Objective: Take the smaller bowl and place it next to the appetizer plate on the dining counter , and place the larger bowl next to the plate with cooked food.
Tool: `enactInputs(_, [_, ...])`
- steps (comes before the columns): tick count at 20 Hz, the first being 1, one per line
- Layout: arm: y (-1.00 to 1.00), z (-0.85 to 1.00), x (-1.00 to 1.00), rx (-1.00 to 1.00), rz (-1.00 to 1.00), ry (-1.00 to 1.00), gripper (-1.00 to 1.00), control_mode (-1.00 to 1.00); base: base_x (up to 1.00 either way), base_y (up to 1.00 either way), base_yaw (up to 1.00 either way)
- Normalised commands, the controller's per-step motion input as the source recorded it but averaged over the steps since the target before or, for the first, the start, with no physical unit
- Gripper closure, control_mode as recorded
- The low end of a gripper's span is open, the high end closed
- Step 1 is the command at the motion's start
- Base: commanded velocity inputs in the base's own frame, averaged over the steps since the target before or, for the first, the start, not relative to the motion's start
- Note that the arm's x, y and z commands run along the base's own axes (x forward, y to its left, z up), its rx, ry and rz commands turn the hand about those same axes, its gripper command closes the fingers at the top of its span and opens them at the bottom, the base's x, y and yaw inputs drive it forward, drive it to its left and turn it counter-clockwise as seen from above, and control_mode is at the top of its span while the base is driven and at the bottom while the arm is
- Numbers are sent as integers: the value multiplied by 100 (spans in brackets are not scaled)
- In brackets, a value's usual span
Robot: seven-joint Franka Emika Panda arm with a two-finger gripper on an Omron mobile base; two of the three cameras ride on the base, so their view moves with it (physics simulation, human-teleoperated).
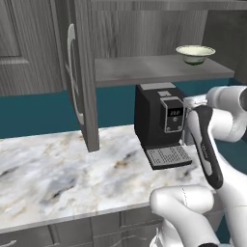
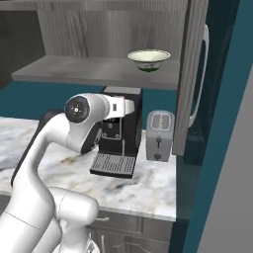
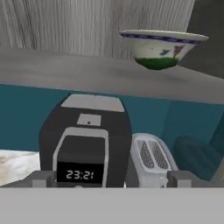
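You can read one thing here: the digits "23:21", pale on a dark display (image 3: 80,174) set in the front panel of the black coffee machine (image 3: 85,138) in the hand view. In the left base view, the same display (image 1: 174,112) shows as a small dark window with faint light marks on the machine's silver front panel, but you cannot make the figures out there. The bowl (image 3: 159,48) on the shelf carries a blue band under its rim and small coloured motifs, not lettering. You find no brand, label or sign on the toaster (image 3: 151,159).
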Motion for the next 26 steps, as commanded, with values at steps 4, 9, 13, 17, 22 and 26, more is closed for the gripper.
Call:
enactInputs(4, [-1,55,-23,44,-34,0,-100,-100,0,0,0])
enactInputs(9, [-3,51,-18,48,-36,0,-100,-100,0,0,0])
enactInputs(13, [-2,30,-8,47,-27,0,-100,-100,0,0,0])
enactInputs(17, [-29,17,-4,47,-5,-1,-100,-100,0,0,0])
enactInputs(22, [-34,12,0,24,2,-10,-100,-100,0,0,0])
enactInputs(26, [-4,0,5,1,6,-18,-100,-100,0,0,0])
